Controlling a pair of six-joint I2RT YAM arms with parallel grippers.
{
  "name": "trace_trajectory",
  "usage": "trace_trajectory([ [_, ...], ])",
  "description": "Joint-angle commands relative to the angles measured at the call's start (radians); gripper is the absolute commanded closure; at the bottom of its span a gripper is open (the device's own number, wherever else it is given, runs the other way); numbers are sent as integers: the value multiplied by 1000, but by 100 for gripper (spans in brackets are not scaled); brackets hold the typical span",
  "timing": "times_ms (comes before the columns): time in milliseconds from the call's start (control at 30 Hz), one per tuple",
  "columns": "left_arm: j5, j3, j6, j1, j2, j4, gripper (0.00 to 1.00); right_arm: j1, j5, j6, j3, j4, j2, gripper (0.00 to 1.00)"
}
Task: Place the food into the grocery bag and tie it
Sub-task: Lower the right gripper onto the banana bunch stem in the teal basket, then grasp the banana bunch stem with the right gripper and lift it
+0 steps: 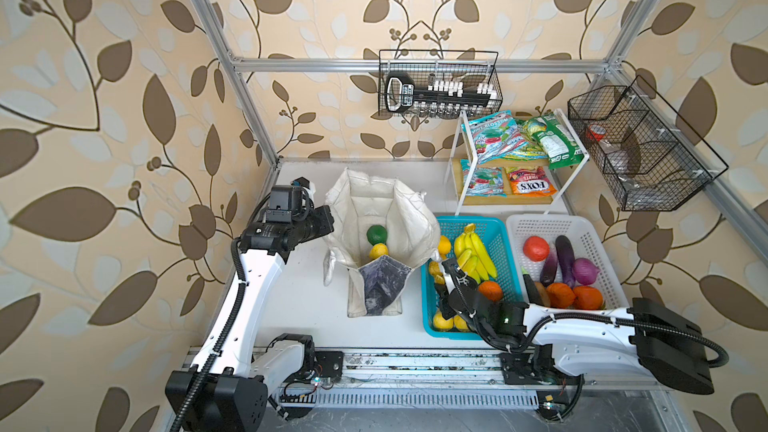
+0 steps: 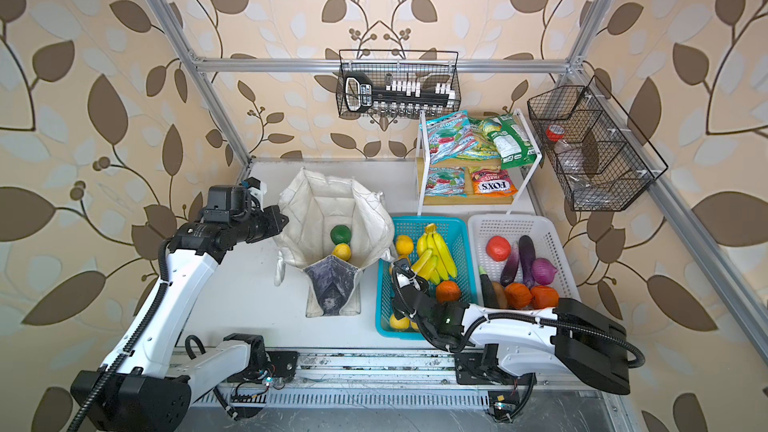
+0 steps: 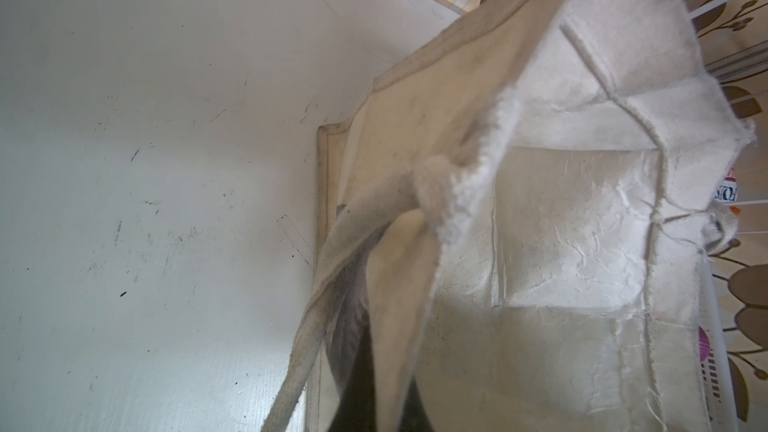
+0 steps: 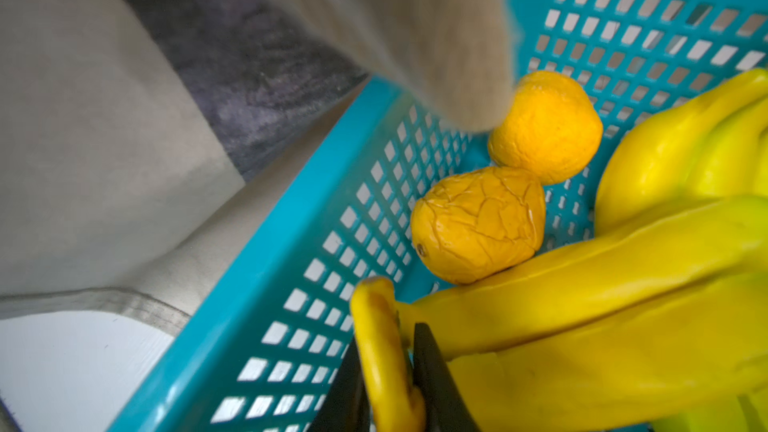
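Observation:
The off-white grocery bag stands open on the table, with a green round fruit and a yellow lemon inside. My left gripper is shut on the canvas rim at the bag's left side. In the turquoise basket to the bag's right, my right gripper is shut on the stem of the banana bunch. Two yellow fruits lie beside the bananas. Snack packets lie on the white rack at the back.
A white basket with toy vegetables stands right of the turquoise one. The orange FOX'S packet sits on the rack's lower shelf. Black wire baskets hang on the back and right frame rails. The bag's cloth overhangs the turquoise basket's corner.

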Motion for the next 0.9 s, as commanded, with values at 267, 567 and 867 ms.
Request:
trace_trajectory([
  [267, -6, 1, 12, 11, -18, 39, 100, 3, -23, -3, -8, -116, -250, 85],
  [567, 3, -1, 7, 11, -24, 44, 100, -21, -54, 18, -8, -223, -406, 87],
  [867, 10, -1, 6, 11, -21, 44, 100, -54, -56, -43, 113, -352, -484, 86],
])
